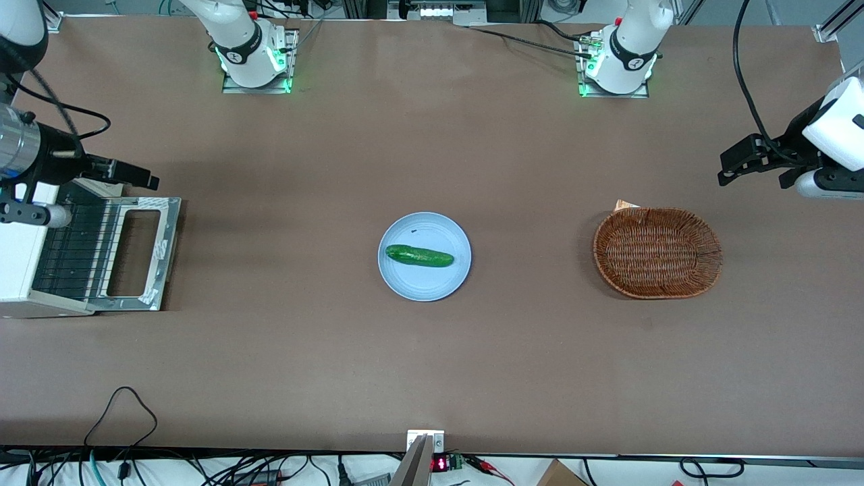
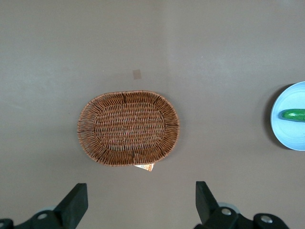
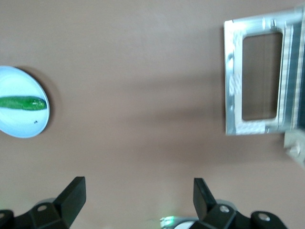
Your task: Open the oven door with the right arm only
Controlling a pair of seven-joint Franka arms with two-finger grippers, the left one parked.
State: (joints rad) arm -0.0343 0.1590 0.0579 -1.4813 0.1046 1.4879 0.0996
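The white oven (image 1: 19, 264) stands at the working arm's end of the table, its wire rack (image 1: 74, 251) showing. The oven door (image 1: 169, 251) hangs fully open, lying flat in front of the oven with its silver frame facing up. It also shows in the right wrist view (image 3: 233, 86). My right arm's gripper (image 1: 150, 179) is open and empty. It hovers above the table, a little farther from the front camera than the door's edge and apart from it. In the right wrist view the gripper (image 3: 138, 195) has only bare table between its fingertips.
A light blue plate (image 1: 432, 283) with a green cucumber (image 1: 418, 256) sits mid-table. A wicker basket (image 1: 657, 252) lies toward the parked arm's end, with a paper scrap (image 1: 626, 204) at its rim. Cables (image 1: 121, 405) hang at the table's near edge.
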